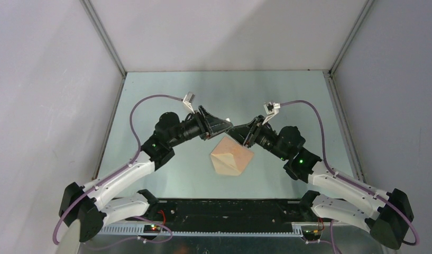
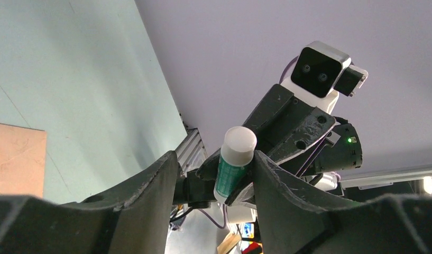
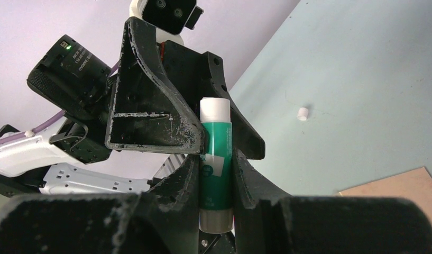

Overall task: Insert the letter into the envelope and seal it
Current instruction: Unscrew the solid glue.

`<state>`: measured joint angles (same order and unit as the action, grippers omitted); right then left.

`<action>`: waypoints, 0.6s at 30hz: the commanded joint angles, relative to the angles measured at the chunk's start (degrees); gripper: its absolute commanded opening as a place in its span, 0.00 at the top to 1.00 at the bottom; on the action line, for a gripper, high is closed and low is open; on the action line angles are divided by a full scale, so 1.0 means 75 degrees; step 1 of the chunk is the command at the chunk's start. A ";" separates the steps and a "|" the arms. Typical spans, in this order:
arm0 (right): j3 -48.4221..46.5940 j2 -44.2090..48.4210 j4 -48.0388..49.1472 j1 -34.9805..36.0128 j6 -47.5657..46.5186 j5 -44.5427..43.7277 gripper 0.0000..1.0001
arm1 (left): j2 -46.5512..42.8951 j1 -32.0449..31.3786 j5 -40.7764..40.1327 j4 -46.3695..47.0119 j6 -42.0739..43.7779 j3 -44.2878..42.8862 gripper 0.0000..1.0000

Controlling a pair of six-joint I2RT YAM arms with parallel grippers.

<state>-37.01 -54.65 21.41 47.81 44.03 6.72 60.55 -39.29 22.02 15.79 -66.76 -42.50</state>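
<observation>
The tan envelope [image 1: 232, 156] lies flat on the table in front of both grippers, its diagonal seams showing. A corner of it appears in the left wrist view [image 2: 15, 159] and in the right wrist view [image 3: 398, 185]. No separate letter shows; it is hidden or out of view. My right gripper [image 1: 241, 132] [image 3: 216, 159] is shut on the green body of a glue stick [image 3: 216, 143]. My left gripper [image 1: 226, 126] [image 2: 214, 159] faces it, its jaws open around the stick's white cap [image 2: 239, 144]. The cap touches one finger, with a gap to the other.
A small white piece [image 3: 302, 113] lies on the pale green table [image 1: 166, 95] beyond the right gripper. Grey walls close in the table on three sides. Both arm bases sit on the black rail [image 1: 229, 209] at the near edge.
</observation>
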 commanded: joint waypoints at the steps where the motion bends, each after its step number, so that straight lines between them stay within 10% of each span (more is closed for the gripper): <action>1: -0.0321 -0.0040 0.0497 0.0067 -0.0076 -0.0011 1.00 | 0.0018 -0.0116 0.0015 -0.0054 0.0292 -0.0542 0.44; 18: -0.0318 -0.0108 0.0102 0.0084 0.0126 0.0113 1.00 | -0.0048 -0.0160 -0.0126 -0.0488 0.0736 -0.0792 1.00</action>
<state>-37.04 -55.37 21.04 48.27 44.40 6.70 60.77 -40.12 21.23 12.82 -63.99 -45.60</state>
